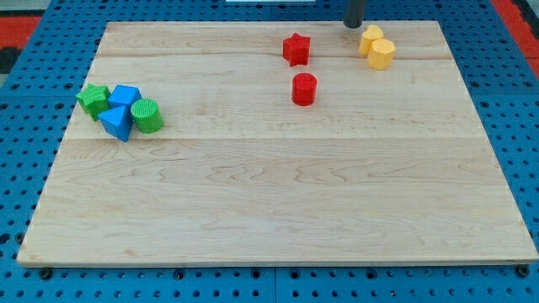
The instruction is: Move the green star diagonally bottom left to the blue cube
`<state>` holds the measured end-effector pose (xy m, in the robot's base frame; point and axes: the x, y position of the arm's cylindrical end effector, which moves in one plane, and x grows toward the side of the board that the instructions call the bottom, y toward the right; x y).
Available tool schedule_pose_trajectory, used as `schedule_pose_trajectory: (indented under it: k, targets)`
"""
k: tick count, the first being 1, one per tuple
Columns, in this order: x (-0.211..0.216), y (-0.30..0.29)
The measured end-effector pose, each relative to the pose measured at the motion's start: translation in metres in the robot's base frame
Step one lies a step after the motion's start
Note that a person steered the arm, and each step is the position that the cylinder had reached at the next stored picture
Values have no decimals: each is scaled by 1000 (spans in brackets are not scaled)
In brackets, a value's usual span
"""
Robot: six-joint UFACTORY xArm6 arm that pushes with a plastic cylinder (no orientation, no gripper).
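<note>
My tip (354, 25), a bare rod with no claw, sits top right; green star (93, 98) touches blue cube (125, 96) far left. Approach the star from above-right, push gently.

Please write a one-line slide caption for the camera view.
My tip waits at the view's top beside two yellow blocks, far from the green star touching the blue cube at left.

Star (93, 98) touches cube (125, 96) at board's (278, 210) left; yellow blocks top right.
</note>
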<state>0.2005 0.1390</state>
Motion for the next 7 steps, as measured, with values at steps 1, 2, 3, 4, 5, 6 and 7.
schedule_pose_trajectory:
  k: [1,2,3,4,5,6,7]
  targets:
    - [13,-41]
    - [14,-47]
    - [13,-48]
    - [7,-89]
    - [1,-184]
    - [1,-271]
    - [45,-353]
